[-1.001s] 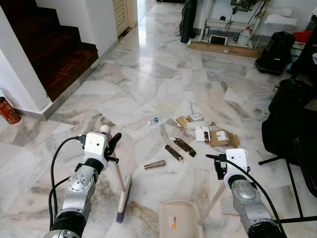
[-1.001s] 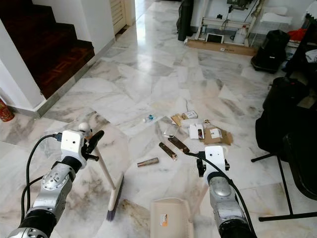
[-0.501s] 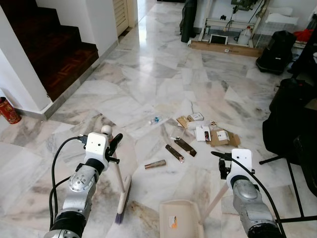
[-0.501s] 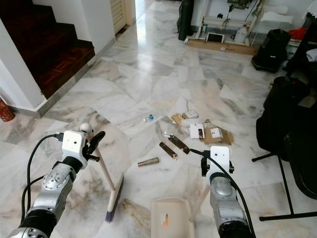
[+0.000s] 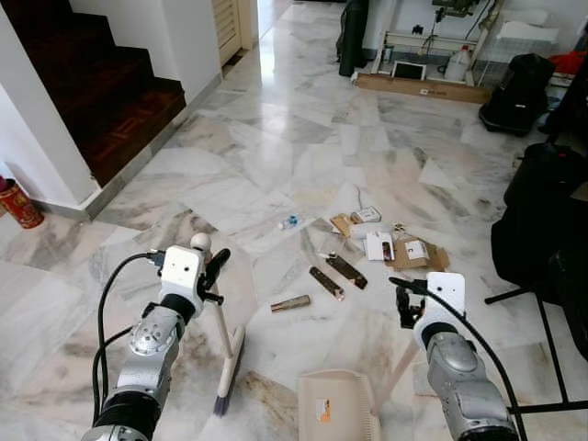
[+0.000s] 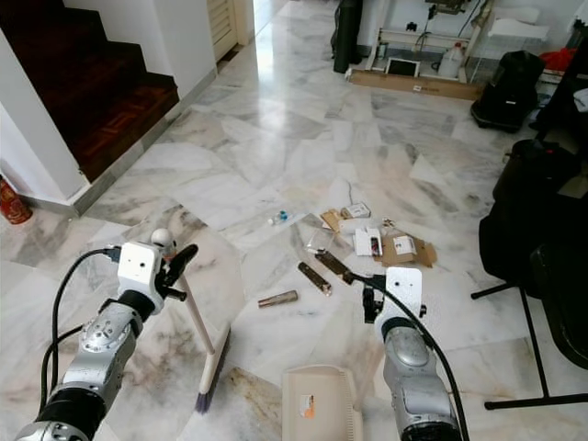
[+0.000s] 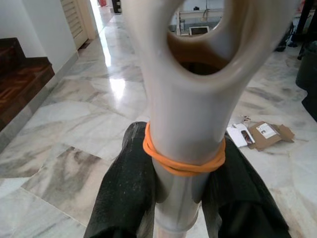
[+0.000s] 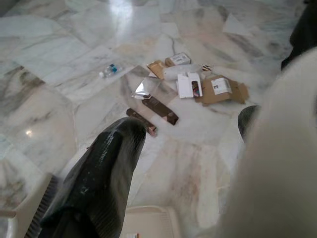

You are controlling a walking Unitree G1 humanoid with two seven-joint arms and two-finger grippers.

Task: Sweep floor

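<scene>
The marble floor (image 5: 276, 156) is slick and glossy, so the biggest risk, as I judge it, is that a hard stroke sends the light litter skating past the pan instead of into it, or scatters it toward the black bags (image 5: 551, 230) at the right edge of the floor. The litter (image 5: 367, 248) is a loose patch of flattened cardboard, small boxes, dark wrappers, a brown tube and a tiny bottle, near the middle of the floor, well ahead of both tools. The broom (image 5: 225, 354) is cream, bristles touching the floor, its handle clamped in the left gripper (image 7: 181, 168). The dustpan (image 5: 335, 404) is cream too, lying flat; the right gripper (image 5: 404, 308) is open at its handle, which could twist.
</scene>
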